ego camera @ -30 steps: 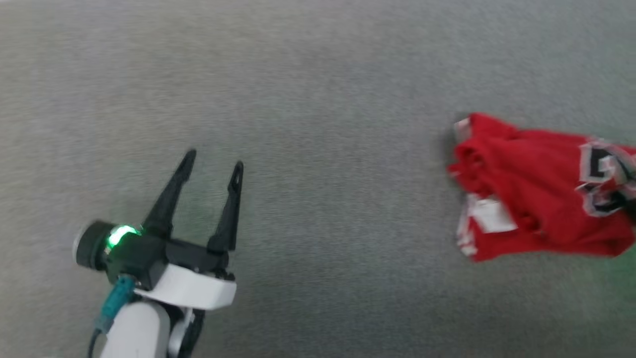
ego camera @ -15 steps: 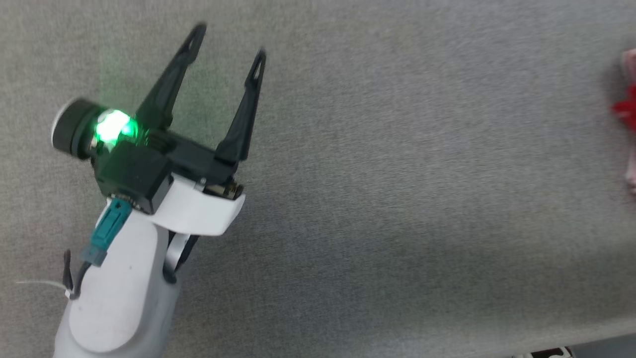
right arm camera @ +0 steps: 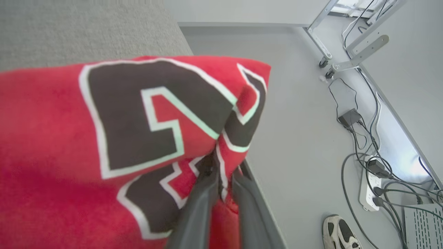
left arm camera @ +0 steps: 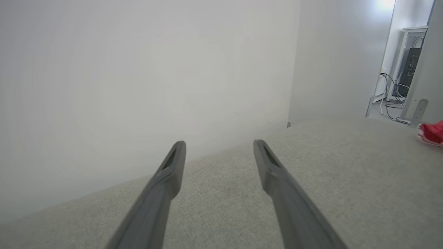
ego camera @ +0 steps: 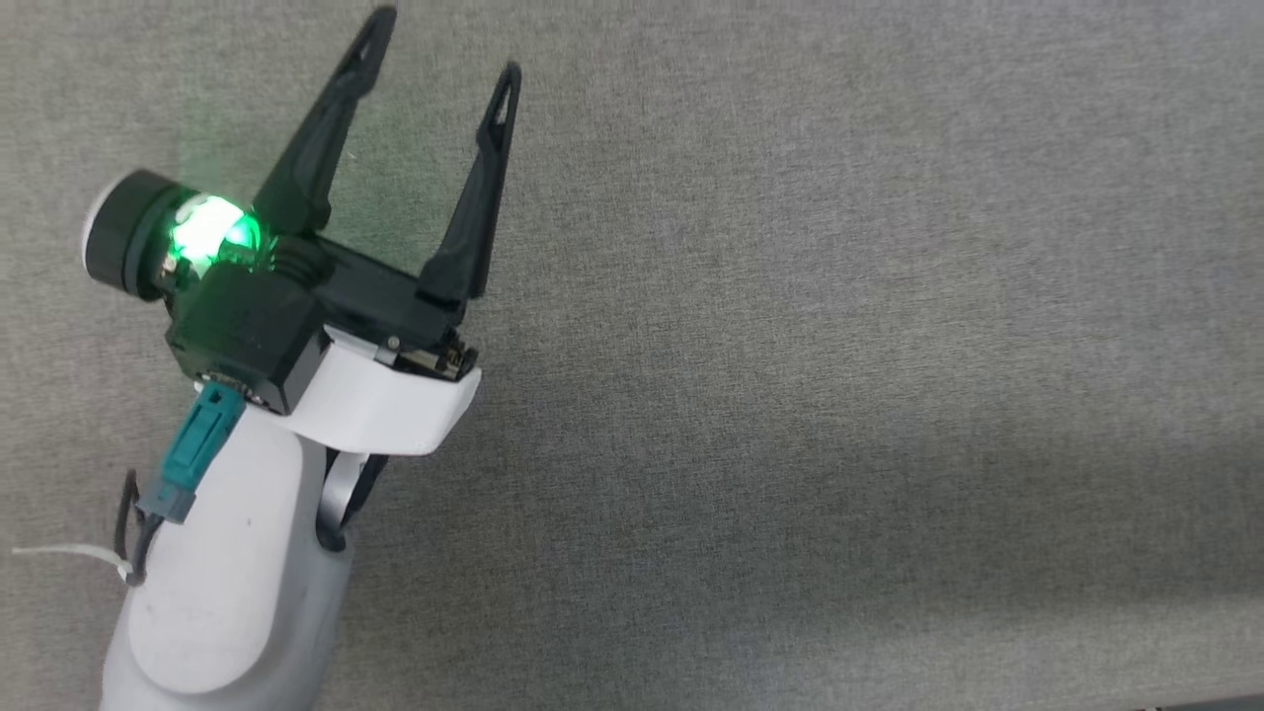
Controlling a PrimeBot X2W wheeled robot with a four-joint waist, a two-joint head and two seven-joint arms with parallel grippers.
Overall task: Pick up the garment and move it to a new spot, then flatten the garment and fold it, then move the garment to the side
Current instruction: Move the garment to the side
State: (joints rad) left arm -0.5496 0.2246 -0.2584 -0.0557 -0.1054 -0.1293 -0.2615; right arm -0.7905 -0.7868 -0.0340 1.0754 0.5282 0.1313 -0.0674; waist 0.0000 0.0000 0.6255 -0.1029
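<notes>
The garment (right arm camera: 104, 121) is red with big black, white-outlined numbers, bunched close under the right wrist camera at the grey table's edge. My right gripper (right arm camera: 224, 173) has its two dark fingers pinched on a fold of it. In the left wrist view a small red part of the garment (left arm camera: 432, 133) lies far off at the right edge. My left gripper (ego camera: 444, 49) hovers over bare grey cloth at the upper left of the head view, its jaws spread wide with nothing between them. The left wrist view shows that gripper (left arm camera: 218, 145) pointing toward a white wall.
The grey fabric table top (ego camera: 790, 346) spreads across the head view. Beyond its edge (right arm camera: 187, 41) lies the floor with cables and a power strip (right arm camera: 367, 186), metal table legs (right arm camera: 360, 52) and a person's shoe (right arm camera: 341, 231). A white wall (left arm camera: 138, 86) borders the table's far side.
The head camera has swung away from the garment, which slid out of that view to the right. The left gripper now sits higher and larger in the picture, still open.
</notes>
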